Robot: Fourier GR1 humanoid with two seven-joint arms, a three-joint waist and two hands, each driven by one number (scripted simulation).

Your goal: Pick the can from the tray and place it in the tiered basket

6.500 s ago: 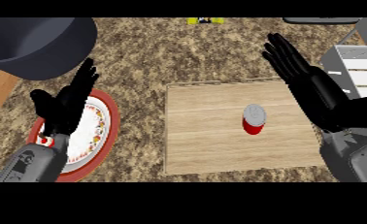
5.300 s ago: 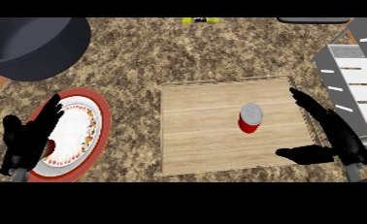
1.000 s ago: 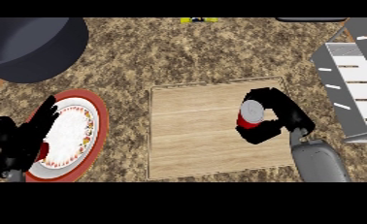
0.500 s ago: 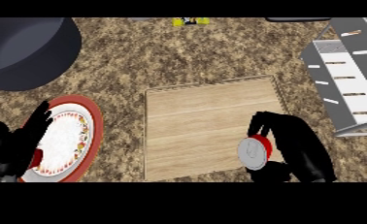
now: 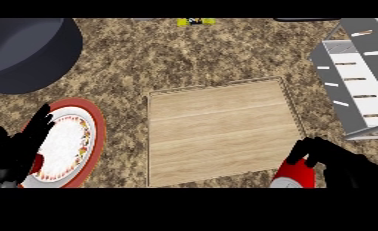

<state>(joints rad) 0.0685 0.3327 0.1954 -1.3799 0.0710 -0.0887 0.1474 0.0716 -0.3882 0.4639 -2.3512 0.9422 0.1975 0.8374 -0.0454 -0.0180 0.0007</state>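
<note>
The can [image 5: 294, 176], red-bodied, sits at the view's lower right just beyond the wooden tray's [image 5: 221, 130] near corner, with the right hand [image 5: 336, 162] curled around it. The grey tiered basket [image 5: 353, 75] stands at the right edge of the speckled worktop [image 5: 184, 55]. The left hand [image 5: 22, 147] rests open, fingers up, over the red-rimmed plate [image 5: 94, 135]. A dark pot [image 5: 33, 50] occupies the upper left.
</note>
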